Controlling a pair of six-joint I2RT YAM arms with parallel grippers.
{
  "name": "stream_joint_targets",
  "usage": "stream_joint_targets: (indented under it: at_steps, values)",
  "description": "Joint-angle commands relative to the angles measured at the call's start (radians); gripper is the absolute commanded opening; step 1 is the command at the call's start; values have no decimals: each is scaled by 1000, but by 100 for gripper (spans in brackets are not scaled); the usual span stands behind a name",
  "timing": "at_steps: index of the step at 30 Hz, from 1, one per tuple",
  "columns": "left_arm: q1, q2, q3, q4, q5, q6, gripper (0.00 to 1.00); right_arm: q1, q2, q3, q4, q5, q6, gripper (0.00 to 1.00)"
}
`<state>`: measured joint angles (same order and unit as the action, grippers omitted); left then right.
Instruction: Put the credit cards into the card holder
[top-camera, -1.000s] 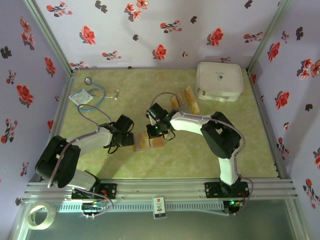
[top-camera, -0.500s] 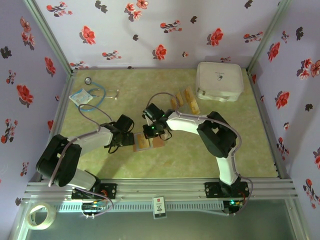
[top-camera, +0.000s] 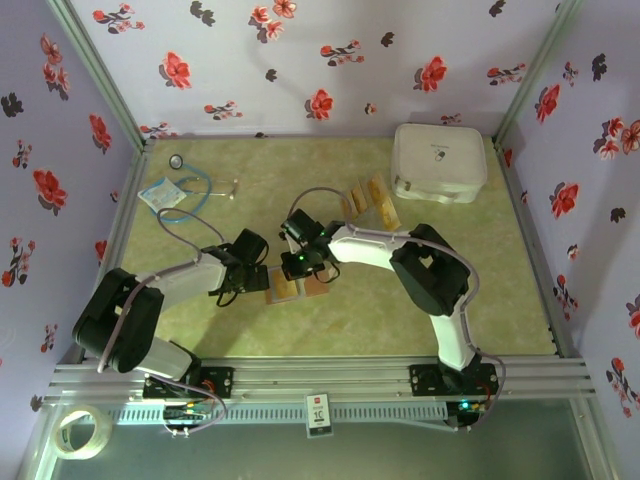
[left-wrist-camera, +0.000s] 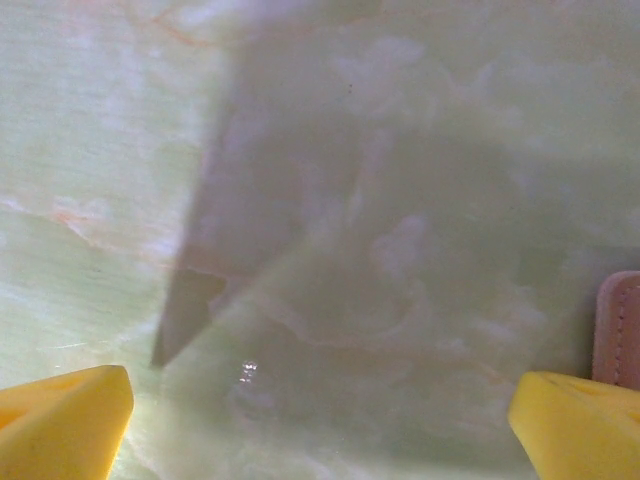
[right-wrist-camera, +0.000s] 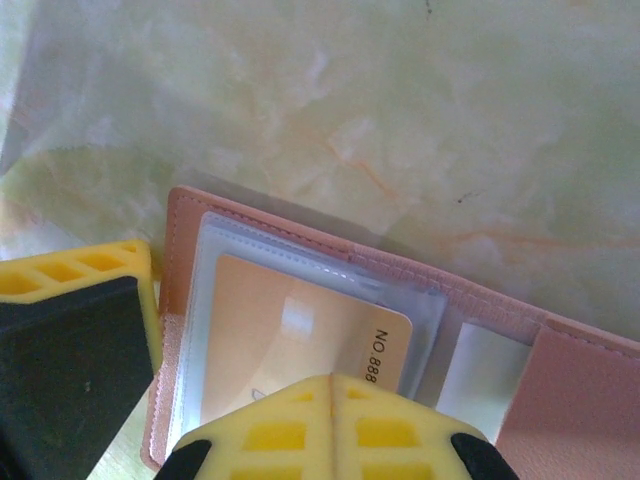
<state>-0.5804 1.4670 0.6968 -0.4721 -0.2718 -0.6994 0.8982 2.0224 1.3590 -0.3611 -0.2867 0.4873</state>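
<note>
My left pincer (left-wrist-camera: 320, 425) hangs low, jaws wide apart, just left of the card holder (top-camera: 285, 290). My right pincer (top-camera: 297, 265), jaws together, sits over the open holder, where one credit card (right-wrist-camera: 290, 340) lies in a clear sleeve. Beyond the holder lie loose credit cards (top-camera: 370, 203) and a white case (top-camera: 440, 160) on the green marbled worktop (top-camera: 350, 330), with floral walls (top-camera: 300, 60) behind.

A credit card (right-wrist-camera: 290, 330) sitting in a clear sleeve of the card holder (right-wrist-camera: 585, 385) carries dark print along its long edge that reads "NO.888"; the rest of the number is hidden. In the top view, a small white tag (top-camera: 318, 411) on the front rail (top-camera: 270, 382) bears a red mark above large dark characters that look like "1C". The white case (top-camera: 440, 160) has a small dark logo on its lid, too small to read.
</note>
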Motion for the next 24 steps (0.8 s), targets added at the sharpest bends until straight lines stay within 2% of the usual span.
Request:
stream_joint_targets:
  at_steps: [1,11,24]
  values:
    - [-9,47,-5,29,14,11,100,-20,-79,-40,-1,30,10,0]
    - [-11,54,-3,32,14,11,100,-54,-73,-93,19,14,16,0]
    - [-13,55,-7,34,17,14,100,-17,-8,-47,31,-8,32,0]
